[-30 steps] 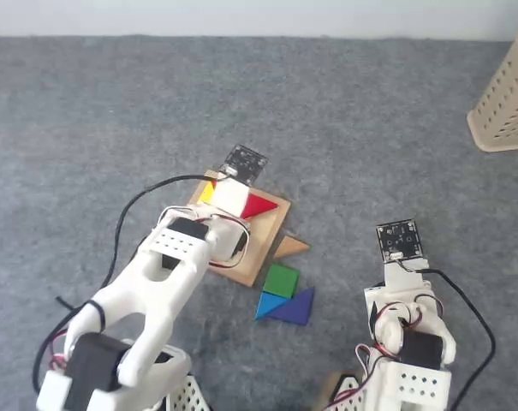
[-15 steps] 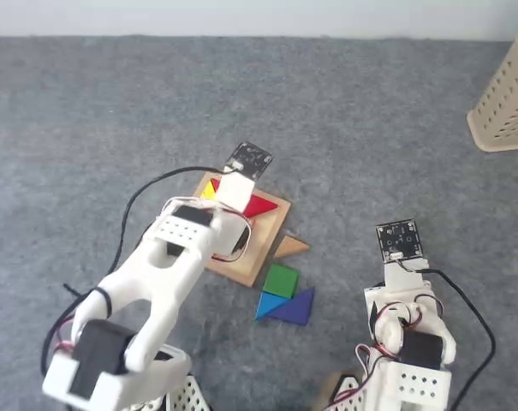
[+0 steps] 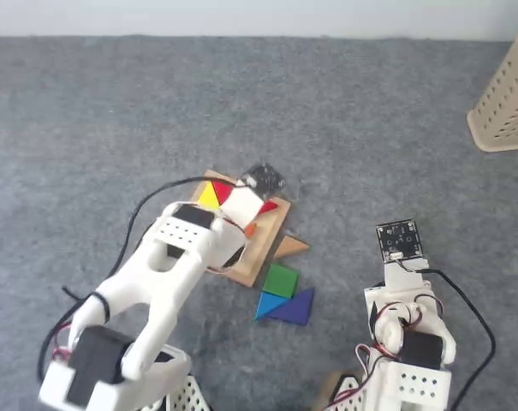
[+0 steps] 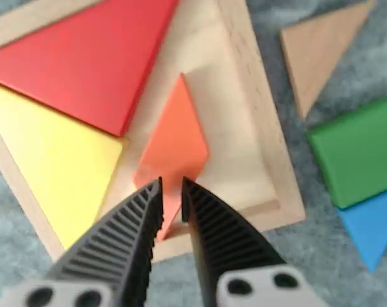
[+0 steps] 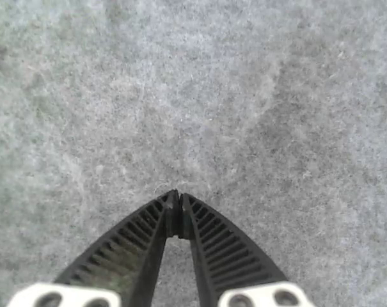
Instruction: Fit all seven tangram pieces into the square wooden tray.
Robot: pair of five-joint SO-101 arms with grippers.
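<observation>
Grey felt covers the desk; left pincer slightly open over the orange piece inside the tray — green square and tan triangle lie just outside; right pincer closed.

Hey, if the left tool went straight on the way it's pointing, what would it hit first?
The left tool would probably touch the orange piece in the tray first, beside the red triangle; depth is unclear.
</observation>
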